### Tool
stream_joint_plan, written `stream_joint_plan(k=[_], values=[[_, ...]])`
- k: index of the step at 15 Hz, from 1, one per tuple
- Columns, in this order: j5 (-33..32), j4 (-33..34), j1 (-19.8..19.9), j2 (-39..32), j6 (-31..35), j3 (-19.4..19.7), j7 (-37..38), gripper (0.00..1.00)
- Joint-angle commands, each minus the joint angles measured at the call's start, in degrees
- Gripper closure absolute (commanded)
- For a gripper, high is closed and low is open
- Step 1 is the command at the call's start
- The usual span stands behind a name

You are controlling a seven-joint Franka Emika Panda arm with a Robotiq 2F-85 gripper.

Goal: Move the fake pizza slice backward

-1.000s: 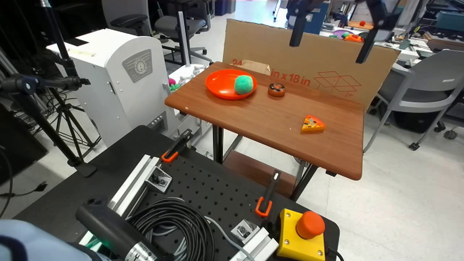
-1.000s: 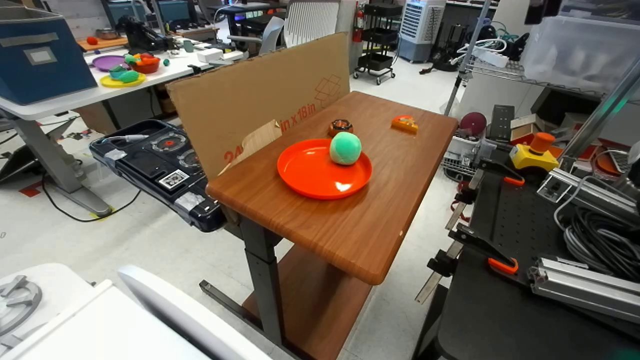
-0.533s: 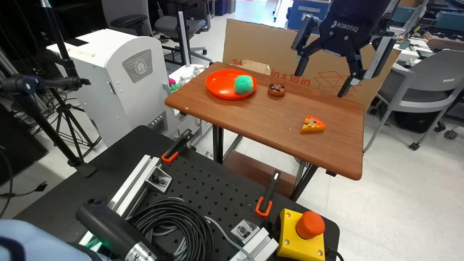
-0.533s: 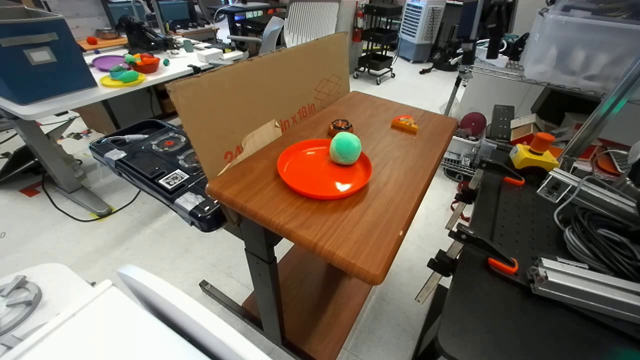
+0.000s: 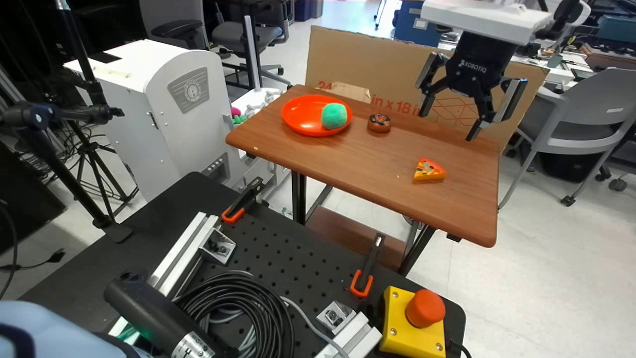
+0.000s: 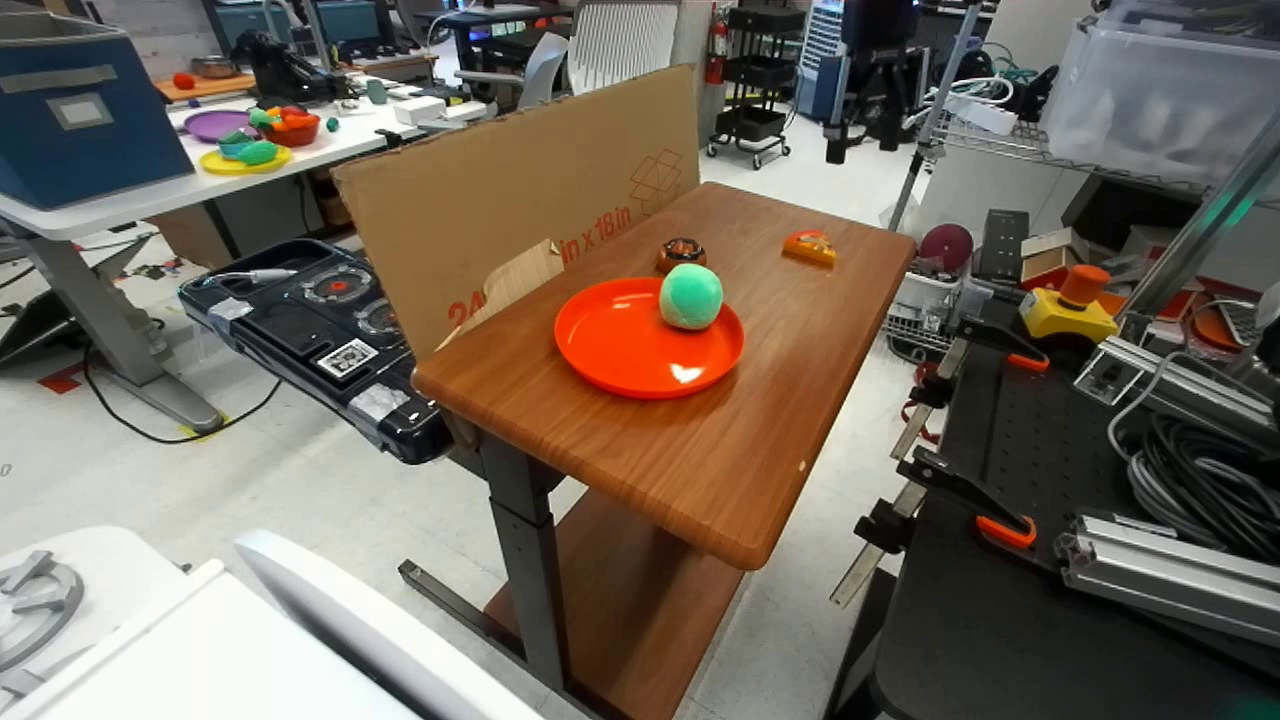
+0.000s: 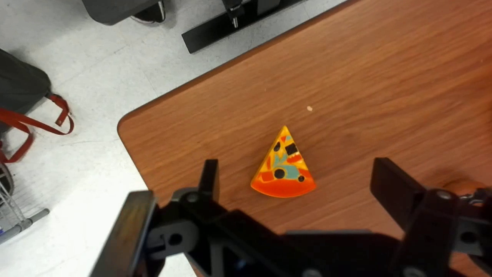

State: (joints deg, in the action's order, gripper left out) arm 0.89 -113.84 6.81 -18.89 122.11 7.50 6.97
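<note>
The fake pizza slice (image 5: 429, 170) is a small orange-yellow wedge lying flat on the brown table (image 5: 357, 159). It also shows in an exterior view (image 6: 809, 248), near the table's far end. In the wrist view the pizza slice (image 7: 283, 169) lies with its tip toward the top of the picture, seen between the fingers, nearer the left one. My gripper (image 5: 449, 122) is wide open and empty, held in the air above the table. It also shows in an exterior view (image 6: 860, 140), partly cut off at the top. In the wrist view the gripper (image 7: 296, 165) has both fingers well apart, not touching the slice.
A round orange plate (image 5: 300, 117) holds a green ball (image 5: 334, 116). A small dark brown round object (image 5: 379, 123) stands beside it. A cardboard sheet (image 5: 397, 74) stands along one long table edge. A black bench (image 5: 278, 253) with clamps and an emergency button (image 5: 415, 323) is opposite.
My gripper has come down into view over the table in an exterior view and moved toward the table in both. It stays open. The pizza slice has not moved.
</note>
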Motion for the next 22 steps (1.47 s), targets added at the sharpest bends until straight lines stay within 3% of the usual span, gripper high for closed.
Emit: stream_joint_plan(k=[1, 8, 16, 17, 19, 22], values=[[0.0, 6.1, -0.4, -7.1, 2.3, -0.1, 2.2, 0.0], [-1.6, 12.8, -2.0, -16.9, 3.2, 0.3, 5.1, 0.0], [-3.4, 15.0, -3.0, -22.5, 2.7, 1.3, 6.0, 0.02], [-3.2, 15.3, -2.9, -22.6, 2.4, 1.2, 5.8, 0.26], [-3.1, 15.1, -2.9, -22.4, 2.4, 1.2, 5.7, 0.31], [-2.4, 15.0, -2.4, -21.7, 1.8, 0.9, 5.4, 0.53]])
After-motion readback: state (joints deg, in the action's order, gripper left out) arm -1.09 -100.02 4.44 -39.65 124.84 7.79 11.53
